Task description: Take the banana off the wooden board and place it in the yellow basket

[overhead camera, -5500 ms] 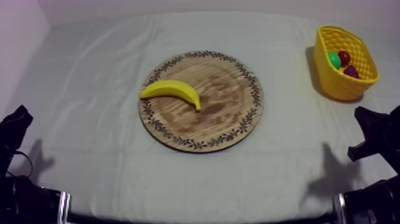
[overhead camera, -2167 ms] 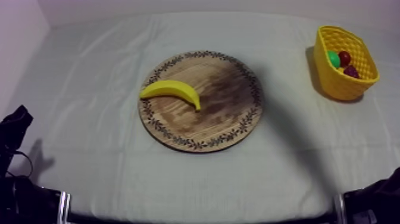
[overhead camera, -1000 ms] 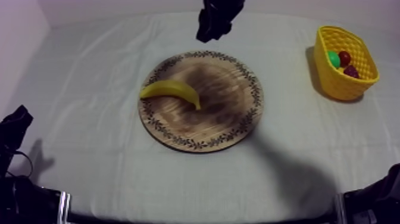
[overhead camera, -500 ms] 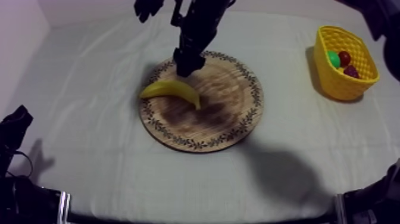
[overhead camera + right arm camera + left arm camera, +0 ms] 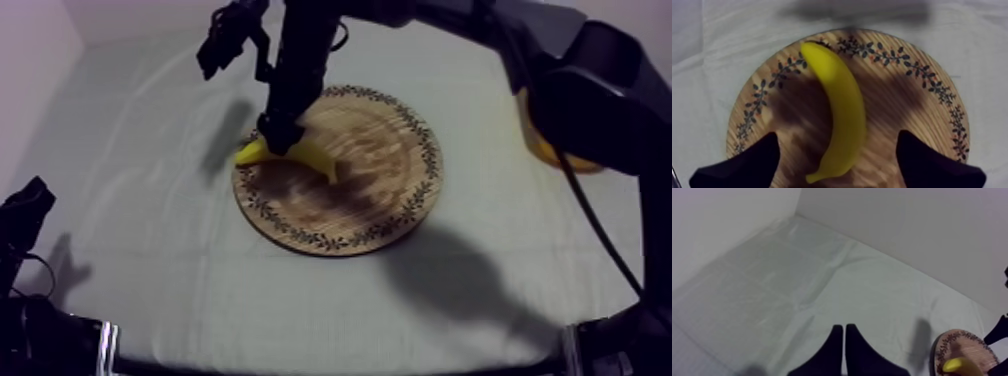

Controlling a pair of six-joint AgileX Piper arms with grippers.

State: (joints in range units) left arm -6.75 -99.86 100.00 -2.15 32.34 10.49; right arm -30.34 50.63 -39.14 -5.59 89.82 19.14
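Top view: you see the table under its grey-white cloth, with the round wooden board at centre. The right arm reaches in from the upper right and covers most of the yellow basket; you can't tell its contents. The banana lies on the board's left part, near the rim. The right gripper is down at the banana. In the right wrist view you find its fingers spread wide, one each side of the fruit, not touching it. The left gripper rests well apart, fingers pressed together on nothing.
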